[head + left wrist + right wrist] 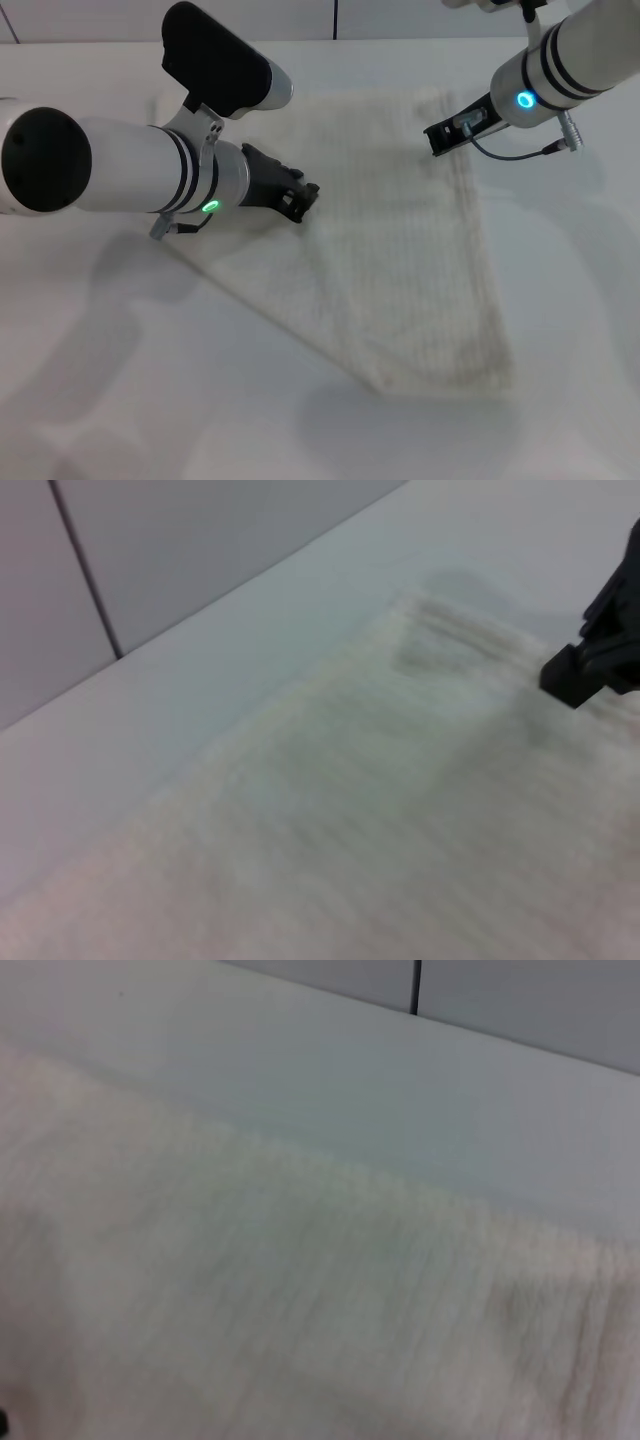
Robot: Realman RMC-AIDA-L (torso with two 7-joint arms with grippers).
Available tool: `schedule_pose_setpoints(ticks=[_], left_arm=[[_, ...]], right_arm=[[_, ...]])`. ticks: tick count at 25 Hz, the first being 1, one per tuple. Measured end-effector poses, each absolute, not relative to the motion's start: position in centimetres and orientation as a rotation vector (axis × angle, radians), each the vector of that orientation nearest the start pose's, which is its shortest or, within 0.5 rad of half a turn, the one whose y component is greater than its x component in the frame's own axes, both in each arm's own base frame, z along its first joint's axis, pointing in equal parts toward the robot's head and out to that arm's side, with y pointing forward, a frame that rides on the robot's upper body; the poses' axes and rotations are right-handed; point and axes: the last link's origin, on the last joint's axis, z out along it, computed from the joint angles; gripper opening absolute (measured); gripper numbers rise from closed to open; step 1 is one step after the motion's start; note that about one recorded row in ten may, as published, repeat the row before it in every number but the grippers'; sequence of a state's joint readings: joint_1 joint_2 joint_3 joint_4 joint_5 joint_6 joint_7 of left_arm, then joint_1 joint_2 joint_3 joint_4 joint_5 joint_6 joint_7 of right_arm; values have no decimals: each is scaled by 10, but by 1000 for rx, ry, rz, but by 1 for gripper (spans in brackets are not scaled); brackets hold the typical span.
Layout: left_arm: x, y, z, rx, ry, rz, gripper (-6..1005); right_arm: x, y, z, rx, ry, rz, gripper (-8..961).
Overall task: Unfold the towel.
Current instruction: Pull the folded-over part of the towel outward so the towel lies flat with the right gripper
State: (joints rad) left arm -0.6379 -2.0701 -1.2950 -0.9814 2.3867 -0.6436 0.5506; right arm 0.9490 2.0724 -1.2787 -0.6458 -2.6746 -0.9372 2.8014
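White tabletop (90, 360) fills your view, running back to a pale panelled wall (200, 550) with a dark vertical seam. On it you have the towel (390, 260), cream-white terry with faint ribbed stripes, lying flat in the middle of the table and a little to the robot's right. From the head view it reads as a rough triangle or folded wedge: one broad edge runs along the far side near the wall, a long edge runs down the robot's right side toward you, and a diagonal edge slants from the far left down to a blunt near corner at the right. Its long axis therefore runs from far to near, leaning slightly right as it comes toward you.

Your left gripper (300, 200) sits low over the towel's left part near the diagonal edge, pointing right. I cannot tell whether its fingers are spread or pressed together.

Your right gripper (440, 138) is over the towel's far right corner area, pointing left; you also catch it in the left wrist view (590, 665). Its fingers' state is likewise unclear.
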Motion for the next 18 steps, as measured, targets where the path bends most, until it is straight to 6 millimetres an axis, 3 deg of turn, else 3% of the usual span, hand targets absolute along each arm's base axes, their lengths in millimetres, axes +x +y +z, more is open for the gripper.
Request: schedule_pose_setpoints(ticks=[5,8,18], left_arm=[[-162,381,-96,-2531,-605,92,305],[-156,376,-90,-2537,-601,102,50],[-147,364,-69,-2487,-615,317,25]], right_arm=[[191,448,-46,-2222,1166,-262,-1],[191,448,-47,-2221,1165,-264,-1],[198,447,-51,-2211,1171,-276,-1]])
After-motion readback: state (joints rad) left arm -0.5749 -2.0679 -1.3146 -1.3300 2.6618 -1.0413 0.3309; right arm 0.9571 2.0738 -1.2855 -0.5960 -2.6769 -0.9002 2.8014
